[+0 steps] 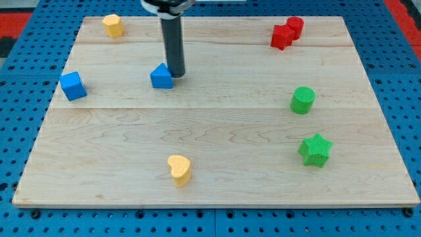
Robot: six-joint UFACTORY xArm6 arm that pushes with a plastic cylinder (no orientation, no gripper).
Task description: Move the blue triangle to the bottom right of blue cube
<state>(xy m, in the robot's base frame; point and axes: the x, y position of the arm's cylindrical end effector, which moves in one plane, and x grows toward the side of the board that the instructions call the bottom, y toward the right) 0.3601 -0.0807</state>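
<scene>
The blue triangle (161, 77) lies on the wooden board at upper middle left. The blue cube (73, 85) sits near the board's left edge, to the left of the triangle and a little lower. My tip (175, 73) is at the triangle's right side, touching or almost touching it. The dark rod rises from there to the view's top.
A yellow block (113, 25) sits at the top left and a yellow heart (179, 170) at bottom middle. Two red blocks (286, 33) touch at the top right. A green cylinder (302, 100) and a green star (315, 149) are at the right. The wooden board (217, 125) lies on a blue perforated table.
</scene>
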